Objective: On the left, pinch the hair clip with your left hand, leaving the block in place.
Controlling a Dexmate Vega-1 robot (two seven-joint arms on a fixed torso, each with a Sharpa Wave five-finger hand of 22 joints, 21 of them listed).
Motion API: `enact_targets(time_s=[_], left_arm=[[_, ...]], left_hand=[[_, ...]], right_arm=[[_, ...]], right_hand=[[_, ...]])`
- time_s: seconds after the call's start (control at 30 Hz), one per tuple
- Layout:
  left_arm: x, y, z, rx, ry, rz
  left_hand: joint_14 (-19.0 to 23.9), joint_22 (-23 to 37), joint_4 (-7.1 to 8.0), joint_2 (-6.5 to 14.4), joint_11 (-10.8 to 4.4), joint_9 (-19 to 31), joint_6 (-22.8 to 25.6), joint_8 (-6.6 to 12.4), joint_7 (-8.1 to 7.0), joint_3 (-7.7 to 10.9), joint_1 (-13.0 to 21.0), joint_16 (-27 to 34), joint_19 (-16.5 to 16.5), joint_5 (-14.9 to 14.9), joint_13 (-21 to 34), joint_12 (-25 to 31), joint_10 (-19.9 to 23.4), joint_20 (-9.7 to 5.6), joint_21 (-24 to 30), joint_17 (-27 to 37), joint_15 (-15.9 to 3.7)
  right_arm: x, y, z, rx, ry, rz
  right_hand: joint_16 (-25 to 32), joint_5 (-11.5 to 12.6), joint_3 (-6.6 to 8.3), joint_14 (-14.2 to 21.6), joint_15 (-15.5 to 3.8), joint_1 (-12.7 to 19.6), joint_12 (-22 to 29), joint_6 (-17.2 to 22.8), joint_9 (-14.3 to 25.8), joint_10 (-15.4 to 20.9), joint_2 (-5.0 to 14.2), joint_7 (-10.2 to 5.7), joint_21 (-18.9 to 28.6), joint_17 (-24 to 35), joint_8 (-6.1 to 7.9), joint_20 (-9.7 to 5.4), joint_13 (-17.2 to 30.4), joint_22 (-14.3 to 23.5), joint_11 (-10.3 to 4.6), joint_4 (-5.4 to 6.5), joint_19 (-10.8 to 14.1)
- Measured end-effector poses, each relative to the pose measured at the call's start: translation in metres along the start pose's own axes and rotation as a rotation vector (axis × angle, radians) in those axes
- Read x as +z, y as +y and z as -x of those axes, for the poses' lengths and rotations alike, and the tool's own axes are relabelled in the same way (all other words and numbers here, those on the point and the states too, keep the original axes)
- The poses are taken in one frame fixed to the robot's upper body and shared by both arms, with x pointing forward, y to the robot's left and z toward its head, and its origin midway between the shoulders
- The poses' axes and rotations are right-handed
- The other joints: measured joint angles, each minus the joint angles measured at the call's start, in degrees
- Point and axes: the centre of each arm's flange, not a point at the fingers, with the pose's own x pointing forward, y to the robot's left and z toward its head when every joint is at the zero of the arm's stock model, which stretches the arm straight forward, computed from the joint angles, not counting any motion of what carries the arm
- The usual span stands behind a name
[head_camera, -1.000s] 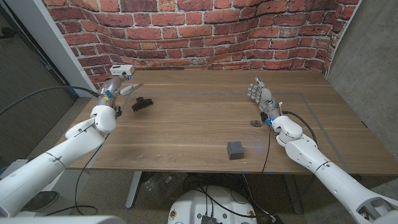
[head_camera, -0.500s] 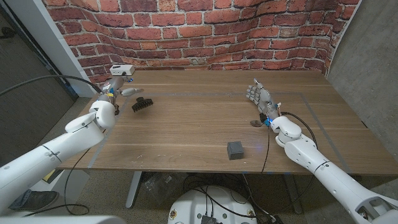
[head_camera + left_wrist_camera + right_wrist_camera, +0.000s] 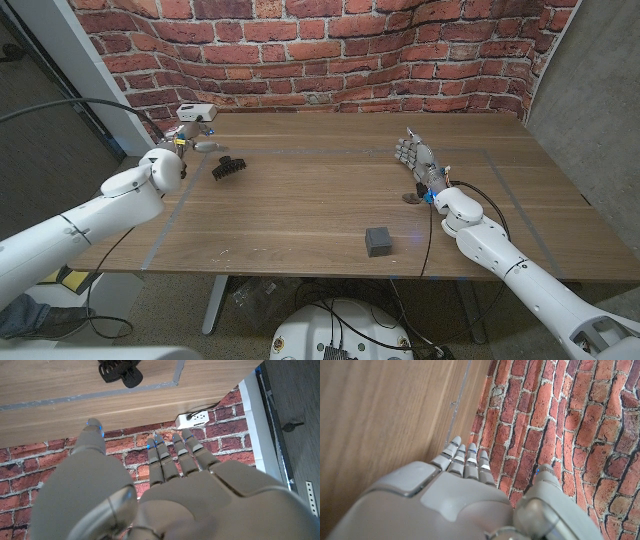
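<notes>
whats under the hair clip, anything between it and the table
The hair clip lies straight on the bare wooden table, with nothing seen beneath it. The spot it covers is hidden. The left hand is apart from it.

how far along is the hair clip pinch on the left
Done: nothing held so far; the block sits untouched near the front edge. In hand: the left hand hovers beside the black hair clip, fingers apart and off it in the left wrist view. Left: closing on the clip and pinching it. The right hand waits open.
</notes>
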Motion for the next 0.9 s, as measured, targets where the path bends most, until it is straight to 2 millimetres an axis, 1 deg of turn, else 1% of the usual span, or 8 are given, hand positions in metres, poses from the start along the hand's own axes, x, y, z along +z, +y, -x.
enact_targets(time_s=[0.3,0.37,0.47,0.53,0.67,0.77,0.83,0.9], left_arm=[[0.004,0.004,-0.005,-0.064,0.021,-0.071],[0.005,0.006,-0.007,-0.075,0.03,-0.096],[0.006,0.008,-0.008,-0.082,0.036,-0.117],[0.007,0.01,-0.009,-0.086,0.05,-0.138],[0.009,0.012,-0.012,-0.101,0.072,-0.178],[0.011,0.013,-0.015,-0.118,0.084,-0.204],[0.012,0.014,-0.018,-0.129,0.092,-0.219],[0.012,0.014,-0.019,-0.14,0.097,-0.231]], left_hand=[[-0.1,0.0,0.02,0.0,-0.22,0.0,0.2,-0.34,-0.24,-0.01,0.0,-0.4,0.0,0.0,0.0,-0.4,0.2,0.0,-0.9,0.0,0.0],[-0.8,0.0,0.29,0.0,-0.27,0.0,-0.3,-0.48,-0.72,-0.28,0.0,-0.6,0.0,0.0,0.0,-0.9,0.2,0.01,-1.2,0.0,-0.13],[-1.4,0.0,0.2,-0.6,-0.85,0.0,-0.6,-0.93,-1.03,-0.67,0.6,-0.7,-0.8,0.0,0.0,-1.2,-0.4,0.12,-1.6,0.0,0.1],[-2.0,0.0,0.51,-0.6,-1.14,0.0,-0.8,-1.14,-1.14,-0.99,0.6,-0.8,-1.6,0.0,0.1,-1.4,-0.7,0.29,-2.2,0.0,0.12],[-3.8,0.0,0.97,-1.2,-1.15,0.0,-2.4,-2.13,-0.73,-1.44,0.0,-1.1,-3.0,0.0,0.3,-2.1,-1.4,2.25,-3.2,0.0,0.12],[-5.5,0.2,1.04,-1.3,-1.45,0.0,-3.3,-2.51,-1.03,-2.0,-0.1,-1.1,-4.5,0.1,0.3,-2.4,-1.9,4.46,-4.0,0.0,0.11],[-6.2,0.3,1.19,-1.0,-1.55,0.0,-3.3,-2.58,-1.02,-2.15,-0.7,-1.4,-5.5,0.3,0.3,-2.4,-2.0,5.48,-4.7,0.0,0.21],[-6.8,0.3,1.56,-1.2,-1.55,0.2,-3.3,-2.58,-1.02,-2.52,-0.9,-1.4,-7.4,0.5,0.3,-2.4,-2.0,6.83,-5.6,0.0,0.17]], right_arm=[[-0.004,0.001,0.0,-0.002,0.01,-0.005],[-0.004,0.002,0.0,-0.002,0.01,-0.006],[-0.004,0.002,0.0,-0.002,0.008,-0.006],[-0.003,0.002,-0.001,-0.003,0.005,-0.007],[-0.003,0.003,-0.001,-0.004,0.001,-0.008],[-0.002,0.003,-0.001,-0.006,-0.001,-0.009],[-0.002,0.002,-0.001,-0.009,-0.002,-0.009],[-0.002,0.002,0.0,-0.012,-0.002,-0.01]], right_hand=[[0.0,0.0,0.0,0.0,-0.01,0.0,0.0,0.0,0.0,0.0,0.0,0.0,-0.4,0.0,0.0,0.0,0.0,0.0,0.0,0.0,0.0],[0.0,0.0,0.0,0.0,-0.01,0.0,0.0,0.0,0.0,0.0,0.0,0.0,-0.4,0.0,0.0,0.0,0.0,0.0,0.0,0.0,0.0],[0.0,0.0,0.0,0.0,-0.01,0.0,0.0,0.0,0.0,0.0,0.0,0.0,-0.4,0.0,0.0,0.0,0.0,0.0,0.0,0.0,0.0],[-0.2,0.0,0.0,0.0,-0.01,0.0,0.0,0.0,0.0,0.0,0.0,0.0,-0.4,0.0,0.0,0.0,0.0,0.0,0.0,0.0,0.0],[-0.3,-0.1,0.0,0.0,-0.01,0.0,0.0,0.0,0.0,0.0,0.0,0.0,-0.4,0.0,0.0,0.41,0.0,0.0,0.0,0.0,0.4],[-0.3,-0.3,0.0,0.0,-0.01,0.2,0.0,0.0,0.0,0.0,0.19,0.0,-0.4,0.0,0.0,0.41,0.0,0.0,0.0,0.0,0.4],[-0.3,-0.3,0.0,0.0,-0.01,0.2,0.0,0.0,0.0,0.0,0.23,0.0,-0.4,0.0,0.0,0.41,0.0,0.0,0.0,0.0,0.4],[-0.3,-0.3,0.0,0.0,-0.01,0.2,0.0,0.0,0.0,0.0,0.23,0.0,-0.4,0.0,0.0,0.41,0.0,0.0,0.0,0.0,0.4]])
